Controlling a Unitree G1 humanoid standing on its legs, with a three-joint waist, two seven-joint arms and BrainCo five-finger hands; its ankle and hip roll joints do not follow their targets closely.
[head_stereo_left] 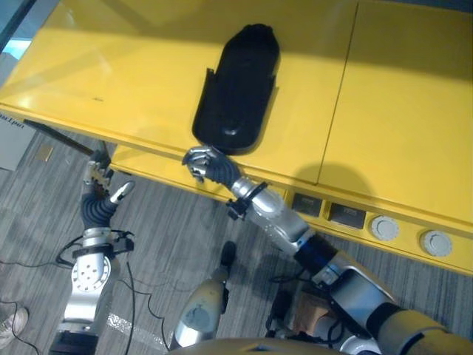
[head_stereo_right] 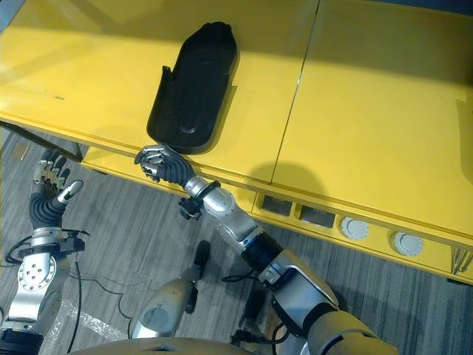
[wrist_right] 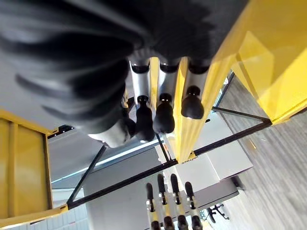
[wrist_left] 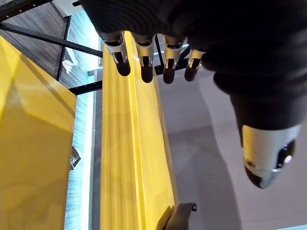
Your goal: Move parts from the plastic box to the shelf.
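A long black plastic part lies flat on the yellow shelf top, its near end close to the front edge. My right hand is at that front edge just below the part's near end, fingers curled and holding nothing; I cannot tell whether it touches the part. In the right wrist view its fingers bend toward the thumb with an empty gap. My left hand hangs lower left, off the shelf's edge over the floor, fingers straight and empty.
The shelf top is two yellow panels with a seam right of the part. Round knobs and dark plates sit on its front face at the right. A person's shoe shows on the grey floor at lower left.
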